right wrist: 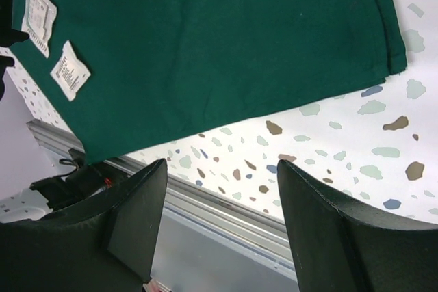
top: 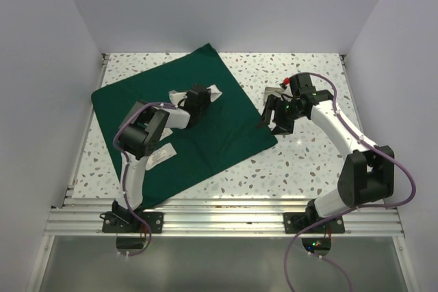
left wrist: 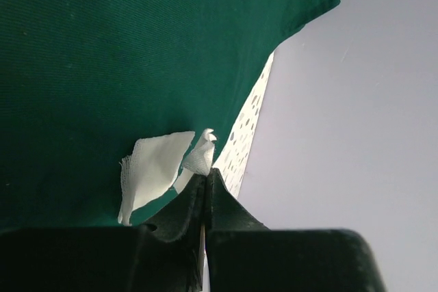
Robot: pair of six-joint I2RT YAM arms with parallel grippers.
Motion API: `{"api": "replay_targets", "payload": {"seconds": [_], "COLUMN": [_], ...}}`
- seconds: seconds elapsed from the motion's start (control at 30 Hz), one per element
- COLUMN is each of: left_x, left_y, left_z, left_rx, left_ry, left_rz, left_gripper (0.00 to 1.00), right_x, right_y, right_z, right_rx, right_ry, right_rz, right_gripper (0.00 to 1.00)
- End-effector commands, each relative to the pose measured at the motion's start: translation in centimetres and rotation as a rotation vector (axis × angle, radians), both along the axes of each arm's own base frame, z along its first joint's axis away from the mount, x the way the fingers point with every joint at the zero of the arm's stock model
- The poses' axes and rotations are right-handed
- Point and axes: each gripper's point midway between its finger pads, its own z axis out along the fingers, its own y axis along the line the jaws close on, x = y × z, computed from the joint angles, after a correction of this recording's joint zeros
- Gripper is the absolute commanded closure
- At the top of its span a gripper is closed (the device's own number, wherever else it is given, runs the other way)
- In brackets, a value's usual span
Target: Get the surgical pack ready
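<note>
The dark green drape [top: 205, 128] lies spread flat on the table, also in the left wrist view [left wrist: 102, 52] and the right wrist view [right wrist: 205, 39]. My left gripper [top: 204, 95] is over its far middle, shut on a bunched white gauze pad [left wrist: 199, 156]. A second gauze pad [left wrist: 152, 167] lies flat beside it. White packets [top: 161, 154] lie on the drape's near left; two show in the right wrist view [right wrist: 40, 10]. My right gripper [top: 271, 120] is open and empty [right wrist: 222, 163], just off the drape's right corner. Scissor-like instruments are not in view.
A small grey metallic thing [top: 275, 92] lies on the terrazzo table [top: 308, 155] behind my right gripper, mostly hidden. White walls close the left, back and right. An aluminium rail [top: 226, 218] runs along the near edge.
</note>
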Motion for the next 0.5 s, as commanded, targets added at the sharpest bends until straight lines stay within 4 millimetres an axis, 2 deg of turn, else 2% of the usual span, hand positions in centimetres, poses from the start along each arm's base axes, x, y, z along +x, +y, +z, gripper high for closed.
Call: {"api": "replay_targets", "payload": {"seconds": [0.0, 0.47], "left_x": [0.9, 0.5], "left_y": [0.4, 0.1], "left_z": [0.6, -0.6], "left_rx": [0.005, -0.005], "left_ry": [-0.021, 0.005], "left_rz": [0.048, 0.035], "left_gripper": [1.00, 1.00], "right_x": [0.0, 0.0], "right_y": [0.5, 0.6], "right_z": [0.0, 0.0], "right_rx": [0.016, 0.020], "right_ry": [-0.009, -0.006], "right_rz": [0.026, 0.027], "right_gripper": [0.31, 0.31]}}
